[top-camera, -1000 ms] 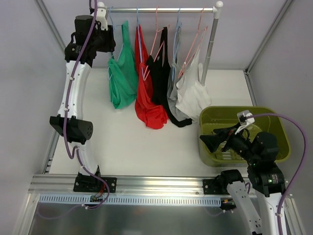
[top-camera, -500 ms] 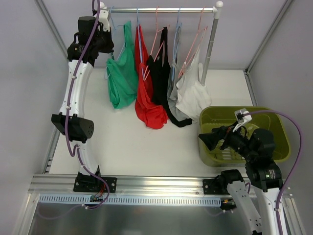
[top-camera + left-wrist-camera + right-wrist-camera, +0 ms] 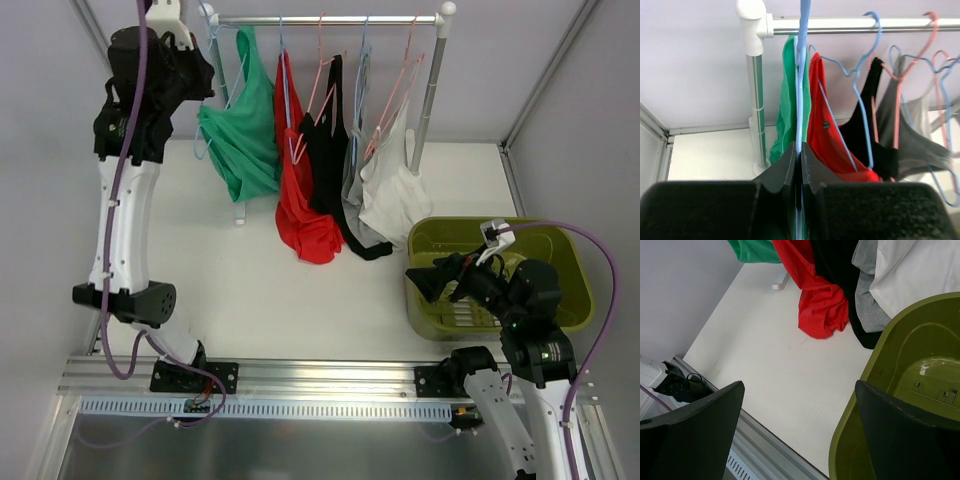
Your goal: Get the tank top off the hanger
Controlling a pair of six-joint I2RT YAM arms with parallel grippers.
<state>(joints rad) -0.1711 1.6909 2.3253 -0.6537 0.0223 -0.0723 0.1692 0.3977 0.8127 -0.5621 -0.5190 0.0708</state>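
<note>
Overhead camera looks down from behind; left wrist view hugs the rail [image 3: 850, 24], right wrist (lower) shares the green tank top [image 3: 752, 249].

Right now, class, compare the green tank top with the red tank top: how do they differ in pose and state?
The green tank top slants out to the left; the red tank top hangs straight down. The left gripper is shut on the green top's blue hanger; nothing touches the red top's. Both hang on blue hangers.
</note>
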